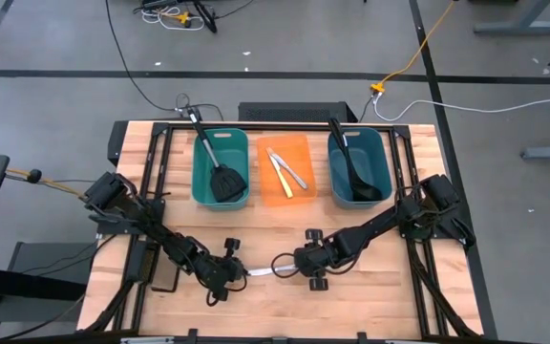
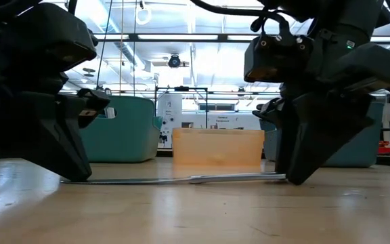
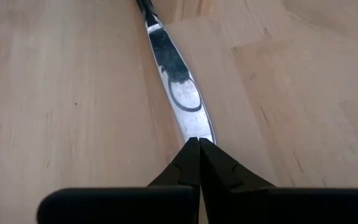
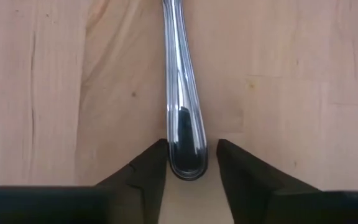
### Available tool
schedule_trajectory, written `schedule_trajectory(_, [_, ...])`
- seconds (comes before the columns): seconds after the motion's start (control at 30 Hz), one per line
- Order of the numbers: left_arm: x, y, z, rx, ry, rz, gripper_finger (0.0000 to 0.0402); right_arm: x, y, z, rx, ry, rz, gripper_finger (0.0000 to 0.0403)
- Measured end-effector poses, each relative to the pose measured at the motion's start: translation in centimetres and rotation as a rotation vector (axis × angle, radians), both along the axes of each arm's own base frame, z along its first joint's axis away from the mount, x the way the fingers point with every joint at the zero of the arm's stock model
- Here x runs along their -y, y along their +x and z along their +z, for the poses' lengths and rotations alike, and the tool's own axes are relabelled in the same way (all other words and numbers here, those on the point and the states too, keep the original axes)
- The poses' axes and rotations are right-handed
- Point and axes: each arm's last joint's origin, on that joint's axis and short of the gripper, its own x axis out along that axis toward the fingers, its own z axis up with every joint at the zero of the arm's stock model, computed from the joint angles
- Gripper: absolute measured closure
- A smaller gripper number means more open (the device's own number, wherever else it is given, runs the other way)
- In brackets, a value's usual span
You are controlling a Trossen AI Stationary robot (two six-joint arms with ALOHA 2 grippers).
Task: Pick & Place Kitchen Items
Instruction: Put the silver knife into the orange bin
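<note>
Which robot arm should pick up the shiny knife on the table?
Probably the left. The left gripper is already shut on the knife at its blade tip, while the right gripper sits open around the handle end without squeezing it.

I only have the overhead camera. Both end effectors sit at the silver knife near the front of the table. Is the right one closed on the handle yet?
Observer: No. In the right wrist view the right end effector is open, with a finger on each side of the knife handle's end and a gap on the right side.
Operator: And the left one?
Observer: The left end effector is shut, its fingertips meeting right at the blade's tip. I cannot tell whether they pinch it.
Operator: Is the knife off the table?
Observer: In the low view it lies along the table between the two end effectors, the right end looking slightly higher.
</note>
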Motion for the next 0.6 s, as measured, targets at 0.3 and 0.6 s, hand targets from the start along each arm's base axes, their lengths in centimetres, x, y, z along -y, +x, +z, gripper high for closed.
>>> schedule_trajectory(0.3, [-0.02,-0.03,-0.03,-0.001,-0.001,0.000,0.0399,0.31,0.17,-0.01,0.005,0.003,-0.003,0.0317])
schedule_trajectory(0.6, [-0.17,-0.18,0.84,0.033,0.040,-0.024,0.0384,0.31,0.16,-0.03,-0.006,0.031,-0.031,0.0317])
